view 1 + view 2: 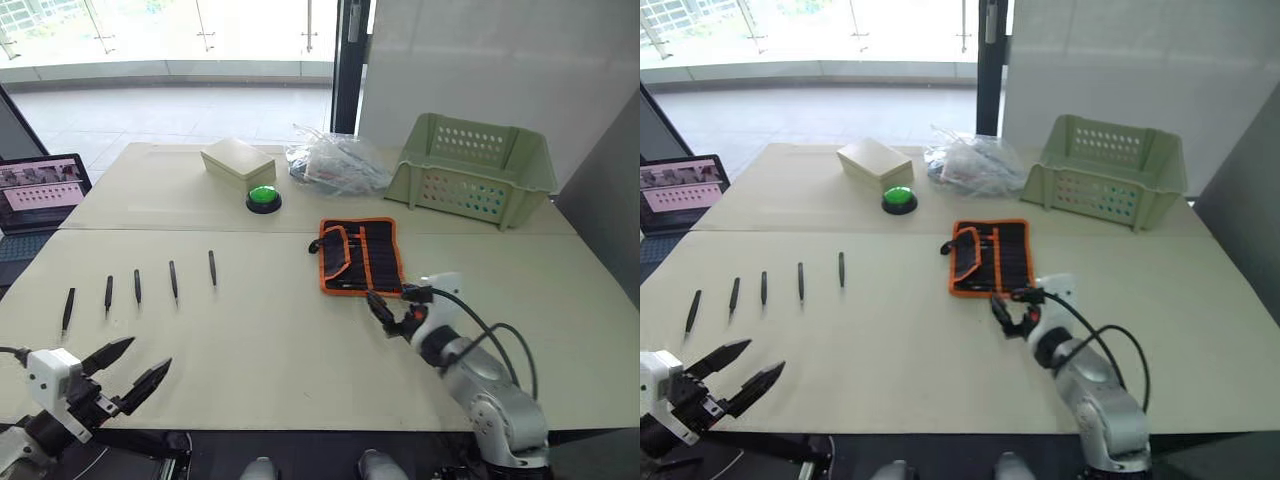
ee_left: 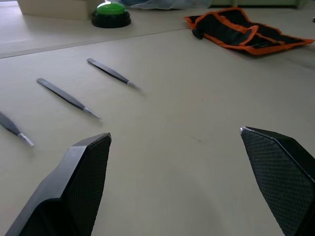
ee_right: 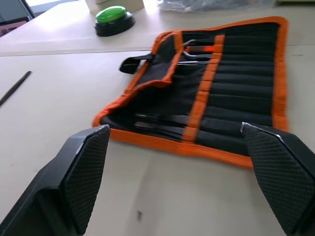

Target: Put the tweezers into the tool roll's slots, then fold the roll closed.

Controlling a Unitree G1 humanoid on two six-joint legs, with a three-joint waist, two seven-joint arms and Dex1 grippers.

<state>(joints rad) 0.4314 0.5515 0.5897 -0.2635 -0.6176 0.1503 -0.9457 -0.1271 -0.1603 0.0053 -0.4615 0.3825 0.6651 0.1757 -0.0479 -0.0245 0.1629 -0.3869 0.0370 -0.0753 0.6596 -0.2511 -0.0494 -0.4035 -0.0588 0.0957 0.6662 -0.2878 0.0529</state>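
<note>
While both gape empty, right pincer (image 1: 392,307) nears tool roll (image 1: 361,255)

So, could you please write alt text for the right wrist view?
An open tool roll, black with orange trim, lies flat on the table just ahead of the open right end effector. A green button sits beyond it.

tweezers (image 1: 138,286): 5 | tool roll (image 1: 362,255): 1 | green basket (image 1: 472,169): 1 | green button (image 1: 263,198): 1 | box (image 1: 238,163): 1 | plastic bag (image 1: 334,163): 1 | laptop (image 1: 38,195): 1
</note>
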